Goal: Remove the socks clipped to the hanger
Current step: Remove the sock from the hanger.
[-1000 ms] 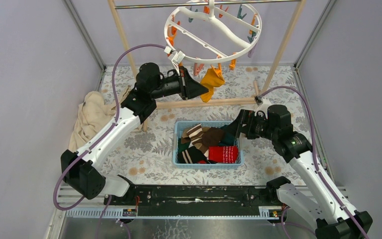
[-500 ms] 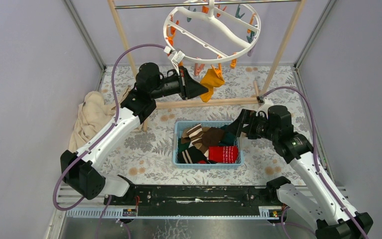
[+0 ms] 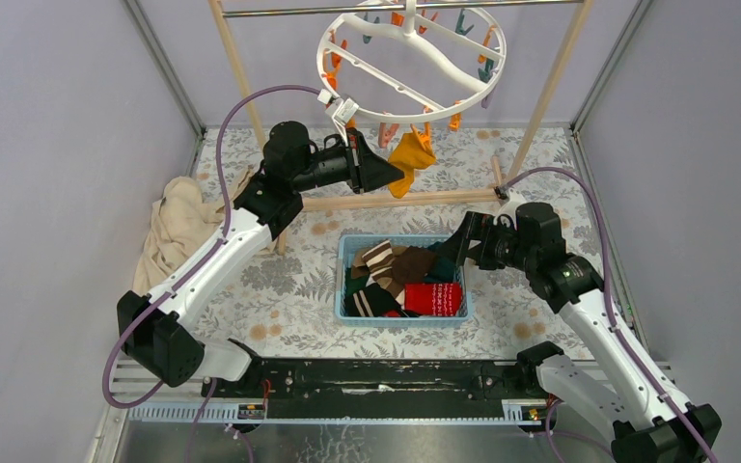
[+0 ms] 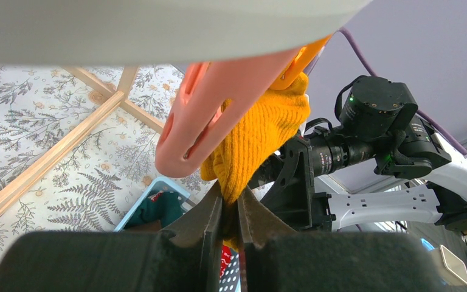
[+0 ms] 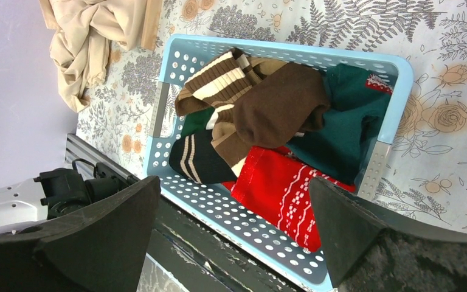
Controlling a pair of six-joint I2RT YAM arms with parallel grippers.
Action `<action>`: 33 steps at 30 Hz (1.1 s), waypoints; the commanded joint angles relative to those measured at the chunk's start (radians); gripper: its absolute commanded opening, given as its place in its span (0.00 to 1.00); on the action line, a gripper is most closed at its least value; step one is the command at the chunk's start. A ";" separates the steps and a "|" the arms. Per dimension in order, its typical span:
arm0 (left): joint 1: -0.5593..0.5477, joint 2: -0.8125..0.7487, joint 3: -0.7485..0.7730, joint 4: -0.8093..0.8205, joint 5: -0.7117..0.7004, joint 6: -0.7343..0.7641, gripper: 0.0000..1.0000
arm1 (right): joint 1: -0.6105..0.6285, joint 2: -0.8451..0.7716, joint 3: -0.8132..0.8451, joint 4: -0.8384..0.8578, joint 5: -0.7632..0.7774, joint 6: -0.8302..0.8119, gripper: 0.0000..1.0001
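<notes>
The white round hanger hangs from the rail with orange and teal clips under its ring. One mustard sock dangles from an orange clip at the ring's near edge. My left gripper is shut on the lower end of that sock, with the fabric pinched between the fingertips of the gripper. My right gripper hovers open over the right end of the blue basket, and nothing lies between the fingers of this gripper.
A blue basket holds several socks: brown striped, teal, red patterned, black striped. A beige cloth lies at the left. The wooden rack's crossbar and posts stand behind the basket.
The right arm has shifted very slightly over the basket. The left gripper keeps the same hold on the mustard sock.
</notes>
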 commanded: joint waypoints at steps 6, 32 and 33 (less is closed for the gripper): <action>0.006 -0.033 0.013 0.012 -0.008 -0.008 0.18 | 0.006 -0.014 -0.005 0.046 -0.027 0.004 1.00; 0.007 -0.036 0.014 0.005 -0.007 -0.009 0.18 | 0.006 -0.054 -0.068 0.134 -0.061 0.032 1.00; 0.007 -0.036 0.016 0.002 -0.007 -0.007 0.18 | 0.005 -0.061 -0.068 0.143 -0.072 0.027 1.00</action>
